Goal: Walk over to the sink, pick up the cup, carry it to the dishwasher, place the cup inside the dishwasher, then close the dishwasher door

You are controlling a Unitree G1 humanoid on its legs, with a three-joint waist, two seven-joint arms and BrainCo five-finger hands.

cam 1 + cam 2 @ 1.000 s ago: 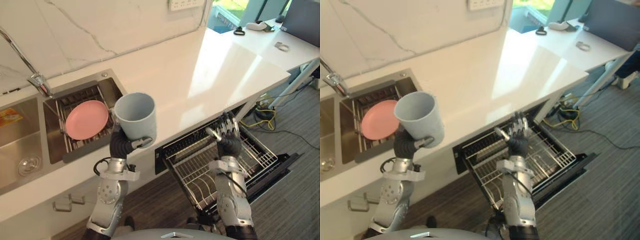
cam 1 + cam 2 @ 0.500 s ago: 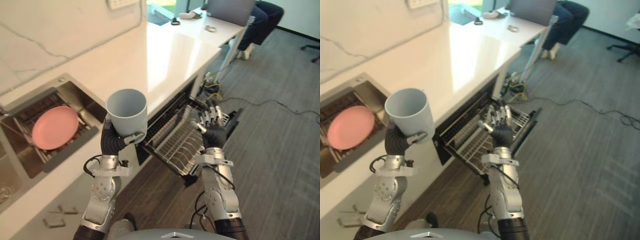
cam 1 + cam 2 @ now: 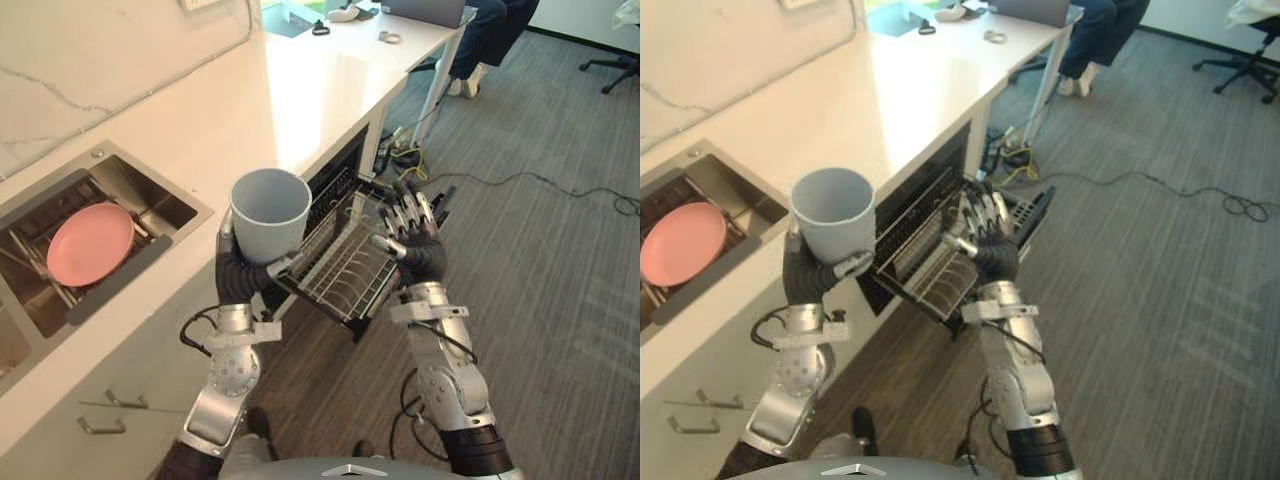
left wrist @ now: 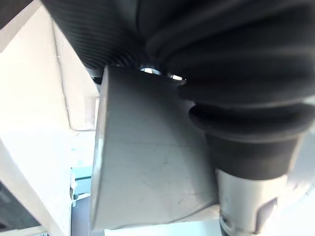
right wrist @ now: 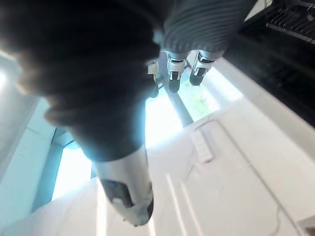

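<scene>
My left hand (image 3: 238, 277) is shut on a pale blue-grey cup (image 3: 268, 214), holding it upright at chest height in front of the counter edge; the cup's side (image 4: 147, 162) fills the left wrist view. Just right of it my right hand (image 3: 415, 250) is raised with straight, spread fingers and holds nothing. Behind both hands the dishwasher (image 3: 345, 200) stands open under the counter, its wire rack (image 3: 345, 265) pulled out over the lowered door.
A pink plate (image 3: 90, 243) lies in the steel sink (image 3: 150, 195) at the left. The white counter (image 3: 290, 90) runs away to a desk where a person (image 3: 490, 30) sits. Cables (image 3: 520, 190) lie on the grey floor at the right.
The camera has swung and the whole scene shifted; the dishwasher rack now sits closer behind the hands. The cup stays in my left hand, and my right hand stays raised and open.
</scene>
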